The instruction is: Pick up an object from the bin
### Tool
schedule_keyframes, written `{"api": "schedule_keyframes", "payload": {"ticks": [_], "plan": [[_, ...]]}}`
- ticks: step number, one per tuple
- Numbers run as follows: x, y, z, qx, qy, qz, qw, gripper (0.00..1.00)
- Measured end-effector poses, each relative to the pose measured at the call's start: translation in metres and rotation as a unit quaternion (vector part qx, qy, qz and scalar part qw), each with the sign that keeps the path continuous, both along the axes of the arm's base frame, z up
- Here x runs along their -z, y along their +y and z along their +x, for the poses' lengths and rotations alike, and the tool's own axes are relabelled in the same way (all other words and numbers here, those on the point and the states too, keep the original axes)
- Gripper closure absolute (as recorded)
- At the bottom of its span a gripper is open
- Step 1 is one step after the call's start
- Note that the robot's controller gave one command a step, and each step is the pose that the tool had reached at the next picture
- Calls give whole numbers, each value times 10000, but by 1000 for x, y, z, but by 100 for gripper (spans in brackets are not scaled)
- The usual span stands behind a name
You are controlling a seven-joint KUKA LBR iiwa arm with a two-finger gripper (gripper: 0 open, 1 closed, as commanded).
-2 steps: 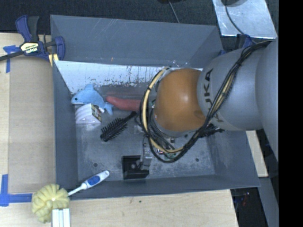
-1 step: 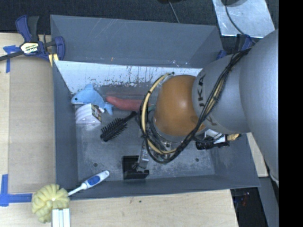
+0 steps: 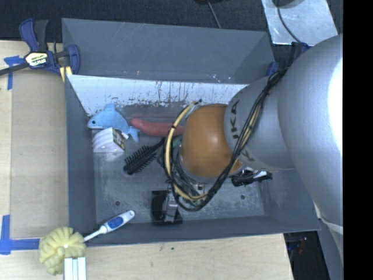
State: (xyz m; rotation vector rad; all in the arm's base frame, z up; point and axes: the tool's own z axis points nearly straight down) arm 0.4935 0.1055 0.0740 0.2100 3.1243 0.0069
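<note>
One thing is clearly nearest the claw (image 3: 165,207) right now: a white-and-blue brush handle (image 3: 116,221), toothbrush-looking, lying low against the front-left wall of the bin (image 3: 169,45). It's just beside the claw, off to the view's left. Its long axis slants from lower left up to upper right, so the blue end points pretty much straight at the claw. The other end runs out over the corner toward a yellow fluffy head (image 3: 58,247) outside the rim, and I honestly can't tell if those two are one piece. The claw itself is down near the bin floor by the front wall, under the arm's orange cover (image 3: 204,139) and a tangle of cables. Whether it's spread or pressed together I can't tell, and I can't see anything caught in it. My guess is that a pick here means sliding left and squaring up across that slanted handle rather than along it. Next out is one black hairbrush (image 3: 141,158), up and left of the claw, bristles at the left and handle running toward the cover. Further back is one long red thing (image 3: 152,126), lying roughly level along the back of the floor. In the back-left corner sits one blue plush fish (image 3: 109,119), touching one white thing (image 3: 106,141) just below it. So that's five things, one of each.
</note>
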Motion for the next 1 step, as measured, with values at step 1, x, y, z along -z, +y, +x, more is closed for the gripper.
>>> {"api": "schedule_keyframes", "payload": {"ticks": [1], "plan": [[-1,10,20,-1020,-53,-10,9948,100]]}}
